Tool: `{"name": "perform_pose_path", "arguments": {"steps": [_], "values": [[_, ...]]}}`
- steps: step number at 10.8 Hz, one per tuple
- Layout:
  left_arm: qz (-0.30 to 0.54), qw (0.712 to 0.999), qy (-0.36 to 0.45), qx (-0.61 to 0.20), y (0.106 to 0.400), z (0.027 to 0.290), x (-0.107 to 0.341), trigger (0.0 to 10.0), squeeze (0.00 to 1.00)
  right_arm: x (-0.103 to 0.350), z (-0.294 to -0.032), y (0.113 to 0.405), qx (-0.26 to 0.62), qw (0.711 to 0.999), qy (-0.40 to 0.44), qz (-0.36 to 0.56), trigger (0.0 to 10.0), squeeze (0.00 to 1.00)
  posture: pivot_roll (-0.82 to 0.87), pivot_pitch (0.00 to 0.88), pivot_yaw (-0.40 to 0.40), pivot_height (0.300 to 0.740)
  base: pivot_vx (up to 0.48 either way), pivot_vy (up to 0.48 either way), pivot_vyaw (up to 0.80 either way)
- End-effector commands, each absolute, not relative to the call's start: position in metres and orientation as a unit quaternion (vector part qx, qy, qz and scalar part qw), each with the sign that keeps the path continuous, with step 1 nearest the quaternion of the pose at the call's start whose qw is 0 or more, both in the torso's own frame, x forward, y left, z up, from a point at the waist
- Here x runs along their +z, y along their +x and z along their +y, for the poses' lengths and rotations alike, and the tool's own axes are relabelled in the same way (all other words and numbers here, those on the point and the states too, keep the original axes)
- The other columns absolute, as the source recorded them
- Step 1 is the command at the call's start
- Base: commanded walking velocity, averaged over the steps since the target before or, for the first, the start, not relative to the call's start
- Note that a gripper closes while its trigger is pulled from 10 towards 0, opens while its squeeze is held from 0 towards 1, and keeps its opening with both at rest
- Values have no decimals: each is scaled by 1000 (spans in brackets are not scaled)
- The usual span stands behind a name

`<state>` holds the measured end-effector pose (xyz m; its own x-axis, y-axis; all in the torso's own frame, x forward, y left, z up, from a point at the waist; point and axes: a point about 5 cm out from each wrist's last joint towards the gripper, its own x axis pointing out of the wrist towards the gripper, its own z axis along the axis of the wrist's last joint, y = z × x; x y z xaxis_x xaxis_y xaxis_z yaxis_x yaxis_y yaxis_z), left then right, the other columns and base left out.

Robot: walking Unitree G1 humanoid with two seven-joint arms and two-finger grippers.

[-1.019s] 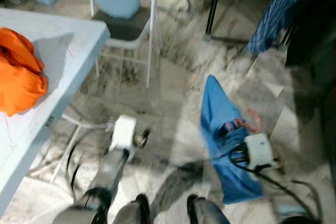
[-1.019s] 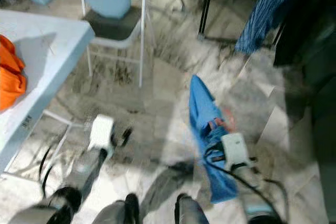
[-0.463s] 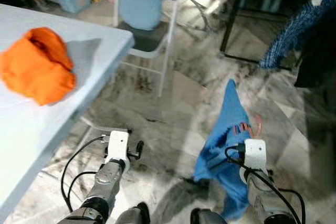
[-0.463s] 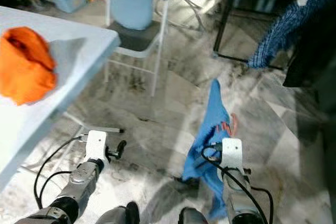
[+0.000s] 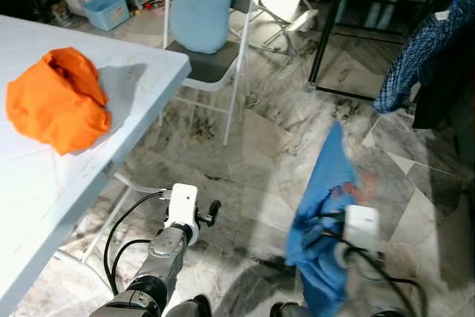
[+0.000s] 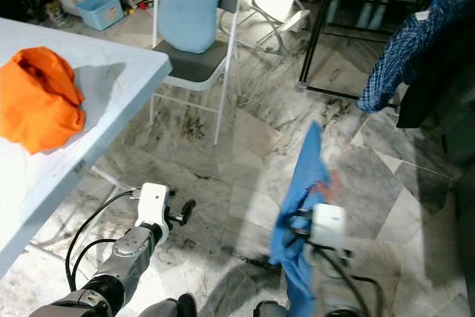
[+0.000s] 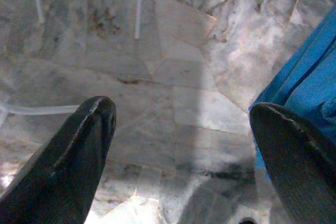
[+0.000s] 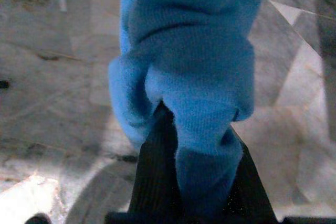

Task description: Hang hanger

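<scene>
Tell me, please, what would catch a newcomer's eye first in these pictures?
Most striking is the blue garment held up in the right hand, low over the marble floor on the robot's right. Next comes the crumpled orange cloth on the pale table to the left. The left hand hangs open above the floor, holding nothing.

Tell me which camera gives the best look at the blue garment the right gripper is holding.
The right wrist view: the blue garment sits close and sharp, bunched between the right gripper fingers. Both eye views show it whole but blurred, hanging above the floor. The left wrist view catches just an edge.
</scene>
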<state>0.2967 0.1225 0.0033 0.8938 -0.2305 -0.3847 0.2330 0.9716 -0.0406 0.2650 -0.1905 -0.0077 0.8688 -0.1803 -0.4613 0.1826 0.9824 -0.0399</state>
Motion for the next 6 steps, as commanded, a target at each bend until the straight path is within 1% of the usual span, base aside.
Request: {"name": "perform_pose_path", "arguments": {"steps": [1,2,3,4,5,6], "values": [[203,972,-1,-117,295,130,1,10000,0,-1,-188,270,-96,972,-6,216,9294,0,-144,154,36,740,0,0,0],[204,973,-17,-104,294,129,0,10000,0,-8,-192,262,-98,968,-5,233,10000,0,-140,155,37,740,0,0,0],[198,974,-32,-106,296,126,2,10000,0,-12,-196,258,-99,965,-13,243,10000,0,-163,154,39,740,251,0,0],[202,972,-31,-114,295,124,2,10000,0,-12,-198,258,-107,963,-8,249,10000,0,-171,154,36,740,300,0,0],[202,971,-31,-122,296,122,3,10000,0,-7,-199,261,-110,966,-11,235,10000,0,-188,165,35,740,326,0,0],[200,971,-35,-125,297,120,4,10000,0,-5,-200,261,-109,967,-13,230,10000,0,-193,175,35,740,352,0,-413]]}}
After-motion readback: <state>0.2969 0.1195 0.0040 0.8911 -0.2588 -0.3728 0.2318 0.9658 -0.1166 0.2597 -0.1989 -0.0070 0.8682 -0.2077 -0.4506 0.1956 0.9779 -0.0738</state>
